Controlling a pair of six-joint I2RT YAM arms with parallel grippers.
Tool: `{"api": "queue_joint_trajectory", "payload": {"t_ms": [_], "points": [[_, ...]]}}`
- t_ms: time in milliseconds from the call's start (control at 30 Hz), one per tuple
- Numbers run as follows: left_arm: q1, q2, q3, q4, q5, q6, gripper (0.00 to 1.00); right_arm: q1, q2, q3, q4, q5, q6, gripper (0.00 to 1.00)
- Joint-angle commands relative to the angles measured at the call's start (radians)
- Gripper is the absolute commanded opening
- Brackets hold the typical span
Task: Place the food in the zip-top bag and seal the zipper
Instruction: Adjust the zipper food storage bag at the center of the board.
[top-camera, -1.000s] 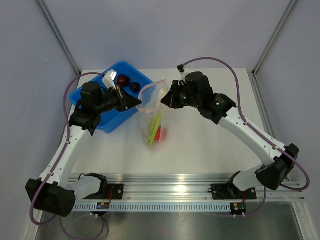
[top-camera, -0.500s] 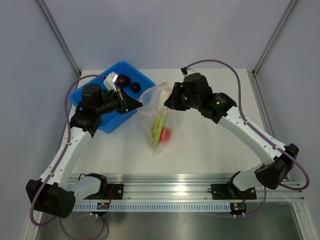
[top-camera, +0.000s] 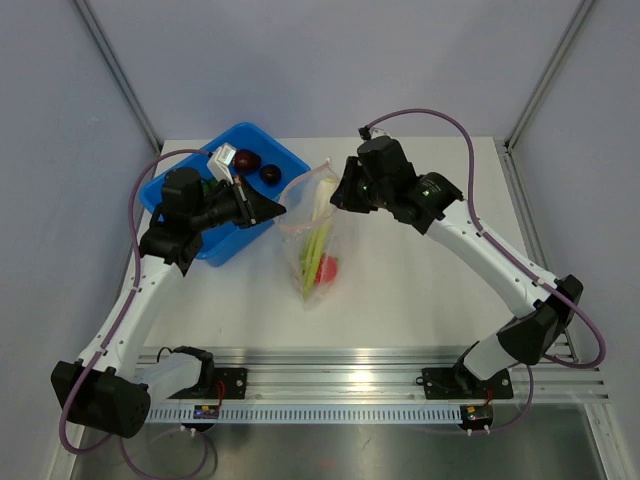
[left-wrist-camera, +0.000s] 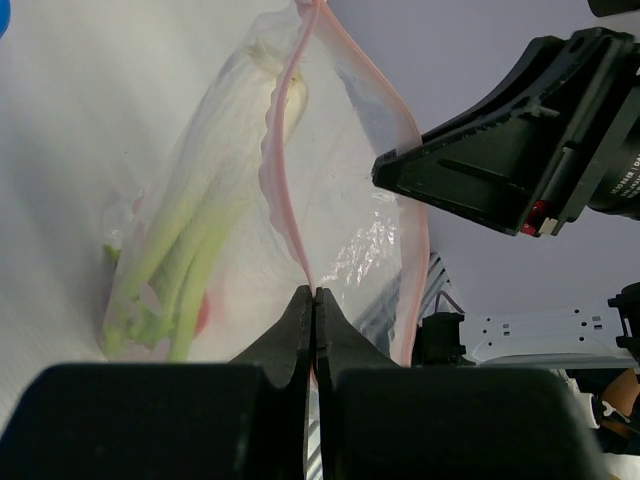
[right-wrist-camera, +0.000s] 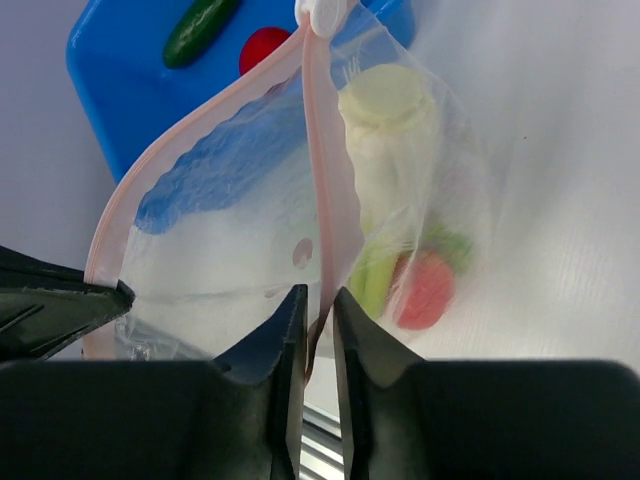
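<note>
Over a white, grey-walled bench (top-camera: 420, 300) the bag (top-camera: 316, 245) hangs upright, mouth held up between the arms. Its zipper (left-wrist-camera: 283, 190) is clenched by the left end effector (left-wrist-camera: 314, 300); the right end effector (right-wrist-camera: 318, 305) is parted.

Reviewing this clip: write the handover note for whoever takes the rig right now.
Left tool: shut on the thin pink-red zipper strip at one side of the crinkly clear zip-top bag.
Right tool: jaws slightly apart around the strip's opposite side; grip looks loose.
In the bag: pale yellow-green stalk, red round fruit.
In the blue plastic bin: green cucumber-like piece, second red round fruit, two dark maroon round fruits.
Done: two pieces bagged, mouth open.
Left: bag the other four, seal the zipper.
</note>
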Motion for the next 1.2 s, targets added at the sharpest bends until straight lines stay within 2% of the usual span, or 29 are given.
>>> {"api": "queue_joint_trajectory", "payload": {"t_ms": [0,67,100,367,500,533,567,733,933,1067,1167], "points": [[0.002,-0.028,0.002,0.073,0.045,-0.007,0.0,-0.003,0.028,0.063,-0.02,0.054,-0.006,0.19],[0.002,-0.026,0.002,0.069,0.045,0.0,0.0,-0.003,0.04,0.081,-0.021,0.06,-0.015,0.01],[0.002,-0.026,0.004,0.067,0.045,0.004,0.0,-0.003,0.045,0.09,-0.026,0.068,-0.017,0.0],[0.002,-0.017,0.041,0.012,0.005,0.045,0.0,-0.005,0.052,0.208,0.002,0.054,-0.136,0.0],[0.002,-0.003,0.044,0.006,0.003,0.062,0.21,-0.003,0.078,0.222,-0.003,0.01,-0.149,0.0],[0.002,0.004,0.045,0.003,0.002,0.062,0.37,-0.003,0.08,0.205,0.008,0.0,-0.152,0.0],[0.002,0.009,0.05,0.001,0.0,0.065,0.43,-0.003,0.078,0.192,0.02,-0.01,-0.152,0.0],[0.004,0.027,0.076,-0.04,-0.03,0.094,0.48,-0.003,0.068,0.13,0.078,-0.057,-0.155,0.0],[0.018,0.035,0.12,-0.088,-0.064,0.134,0.48,-0.005,0.033,0.081,0.106,-0.05,-0.155,0.0],[0.035,0.037,0.139,-0.103,-0.059,0.132,0.56,-0.005,0.006,0.046,0.121,-0.052,-0.155,0.0],[0.035,0.043,0.146,-0.122,-0.058,0.134,0.56,-0.005,-0.006,0.024,0.135,-0.058,-0.147,0.0]]}}
